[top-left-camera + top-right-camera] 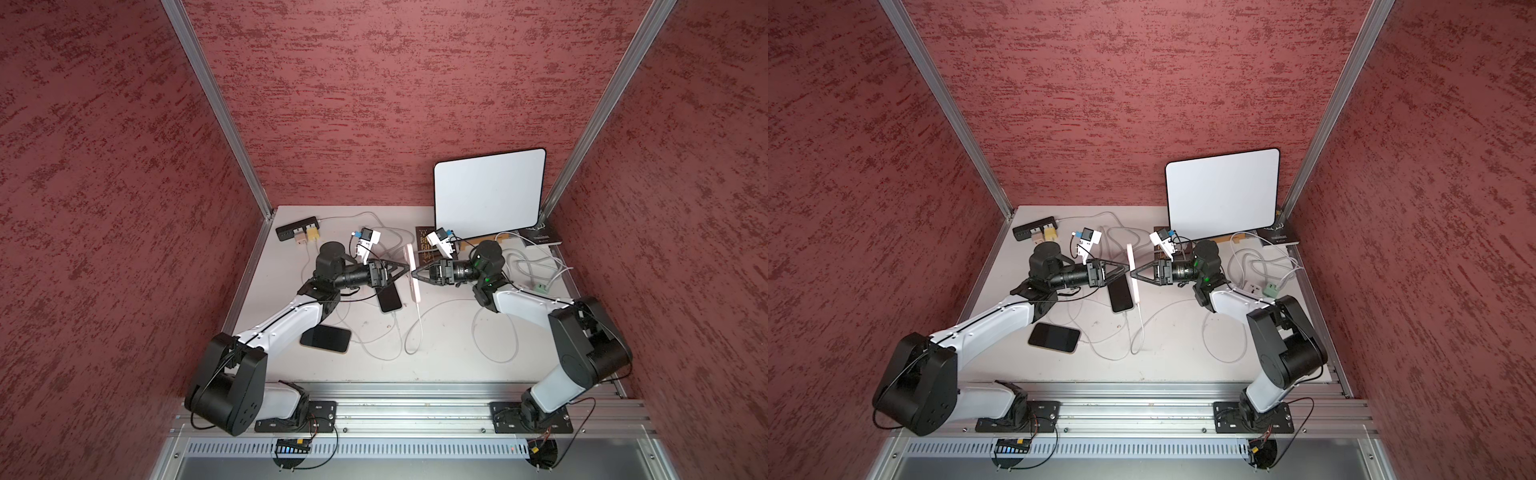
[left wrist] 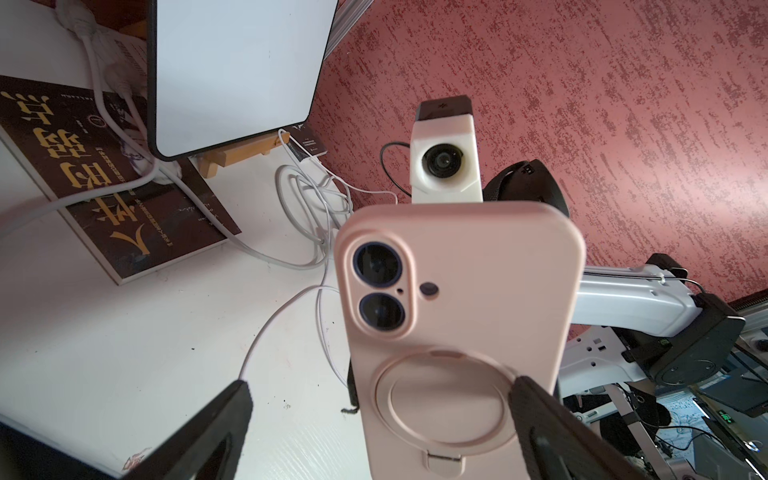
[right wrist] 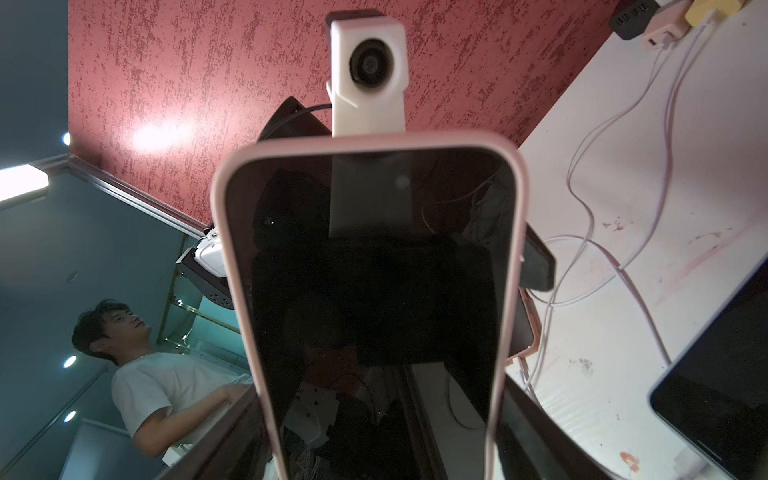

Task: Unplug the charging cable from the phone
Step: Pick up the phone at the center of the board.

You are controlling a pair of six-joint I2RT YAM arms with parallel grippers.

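The left pincer (image 1: 406, 266) hangs released beside the pink-cased phone (image 1: 411, 255), which stands on edge over the bench (image 1: 449, 365), its width clamped by the right pincer (image 1: 415, 275). The phone is probably stiff, light and slick. The charging cable (image 1: 420, 324) looks limp; grasp it right at the phone's near end.

**A:** What do we record for the phone (image 3: 374, 270)?

**B:** We note a glossy glass screen that mirrors its surroundings. Its pink case (image 2: 478, 257) looks matt, smooth and rubbery.

**A:** And the cables (image 2: 92, 62)?

**B:** Smooth white plastic sheathing. We log the table (image 1: 449, 365) as matt white, lightly stained.

**A:** The enclosure?

**B:** We see rough, mottled red walls (image 1: 374, 104) and brushed metal rails (image 1: 415, 399). The book (image 2: 104, 199) has a satin paper cover; the stand (image 2: 237, 153) is bare pale wood.
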